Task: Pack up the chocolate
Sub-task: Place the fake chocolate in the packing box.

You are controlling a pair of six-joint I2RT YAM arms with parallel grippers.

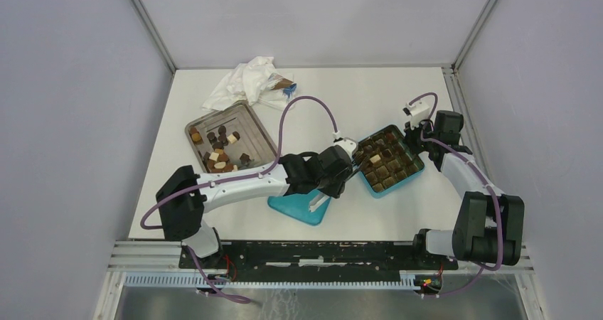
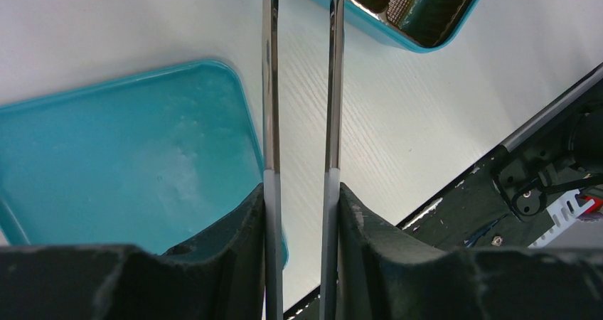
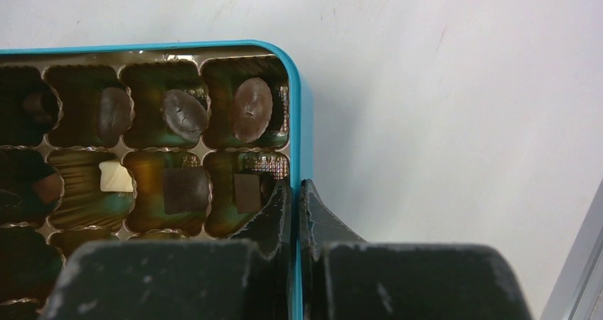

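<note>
- The white table (image 1: 398,213) is seen to carry all items listed below.
- A metal tray (image 1: 249,123) is set at the left rear. Loose chocolate (image 1: 217,156) in dark, mid-brown and cream is scattered in it.
- A crumpled white cloth (image 1: 245,84) is noted behind the tray.
- A teal box (image 1: 400,182) is placed at the right. Its moulded cells are partly filled, one piece to a cell.
- A teal lid (image 1: 299,210) is laid near the front, just left of the box and apart from it.
- The left gripper (image 2: 302,192) is pressed onto metal tweezers (image 2: 269,85). The blades are held apart and are pointed at the box. Their tips are not seen.
- The right gripper (image 3: 295,186) is clamped on the box wall partway along a side, with one finger inside and one outside.
</note>
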